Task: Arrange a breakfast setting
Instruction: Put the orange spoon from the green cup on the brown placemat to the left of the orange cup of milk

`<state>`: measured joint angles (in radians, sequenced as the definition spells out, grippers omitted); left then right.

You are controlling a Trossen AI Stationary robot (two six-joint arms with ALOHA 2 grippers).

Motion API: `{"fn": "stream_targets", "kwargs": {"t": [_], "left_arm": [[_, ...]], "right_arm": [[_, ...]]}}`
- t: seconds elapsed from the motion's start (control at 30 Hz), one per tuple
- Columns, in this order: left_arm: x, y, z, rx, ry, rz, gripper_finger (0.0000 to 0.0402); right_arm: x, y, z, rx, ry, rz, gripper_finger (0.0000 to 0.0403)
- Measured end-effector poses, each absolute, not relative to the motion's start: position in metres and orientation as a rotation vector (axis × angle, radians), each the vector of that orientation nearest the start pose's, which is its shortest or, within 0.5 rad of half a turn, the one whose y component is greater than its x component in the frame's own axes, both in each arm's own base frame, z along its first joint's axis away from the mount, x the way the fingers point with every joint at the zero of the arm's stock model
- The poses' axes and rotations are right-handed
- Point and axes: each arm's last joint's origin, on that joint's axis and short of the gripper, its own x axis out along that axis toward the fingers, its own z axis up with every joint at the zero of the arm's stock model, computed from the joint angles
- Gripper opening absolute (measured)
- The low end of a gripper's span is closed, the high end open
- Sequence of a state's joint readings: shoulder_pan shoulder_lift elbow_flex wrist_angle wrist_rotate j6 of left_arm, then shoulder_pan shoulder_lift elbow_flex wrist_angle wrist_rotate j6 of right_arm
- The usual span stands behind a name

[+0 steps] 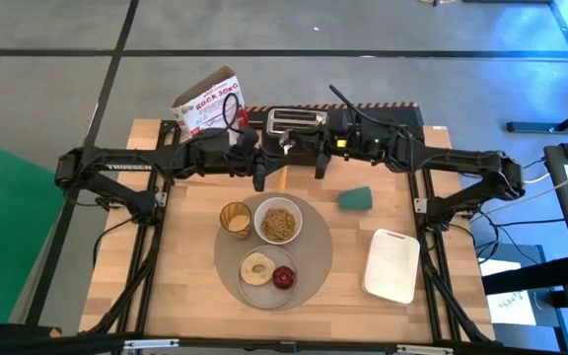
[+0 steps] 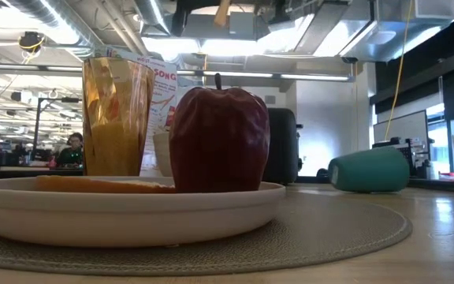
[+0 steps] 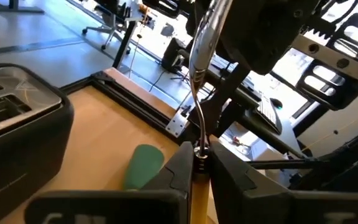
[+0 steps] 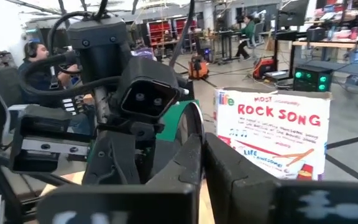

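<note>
A round grey-beige placemat lies mid-table. On it stand a white bowl of cereal, an amber cup and a small white plate, which bears a bagel and a red apple. My two grippers face each other above the table's far part, in front of the black toaster. My left gripper is shut on a metal spoon with a wood-coloured handle. My right gripper has its fingers close together. My left gripper pinches the spoon between its two fingers, which come level from the table's left side. The utensil is lifted clear of the table and shows high up in the low view. Which part is held stays hidden by the fingers. My right gripper: I cannot tell whether it touches the utensil.
A teal object lies on its side right of the bowl. A white rectangular tray lies at the near right. A cereal box stands at the far left, beside the toaster. People sit in the room beyond.
</note>
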<state>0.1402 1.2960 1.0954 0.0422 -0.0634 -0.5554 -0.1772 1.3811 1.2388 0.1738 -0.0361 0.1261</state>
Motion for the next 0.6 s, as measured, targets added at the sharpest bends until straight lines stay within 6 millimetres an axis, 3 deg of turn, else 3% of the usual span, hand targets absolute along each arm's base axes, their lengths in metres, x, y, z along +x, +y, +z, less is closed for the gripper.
{"fn": "stream_targets", "kwargs": {"t": [0.1,0.2,0.4,0.6], "left_arm": [[0.284,0.042,0.358,-0.577,0.094,0.251,0.0027],[0.262,0.040,0.369,-0.627,0.093,0.297,0.0027],[0.190,0.034,0.385,-0.730,0.133,0.470,0.0027],[0.125,0.010,0.382,-0.858,0.207,0.584,0.0027]], "right_arm": [[0.313,-0.056,0.391,0.126,-0.045,-0.185,0.0031],[0.311,-0.059,0.392,0.126,-0.051,-0.248,0.0065],[0.304,-0.076,0.392,0.125,-0.041,-0.315,0.0122],[0.300,-0.094,0.386,0.189,0.012,-0.318,0.0139]]}}
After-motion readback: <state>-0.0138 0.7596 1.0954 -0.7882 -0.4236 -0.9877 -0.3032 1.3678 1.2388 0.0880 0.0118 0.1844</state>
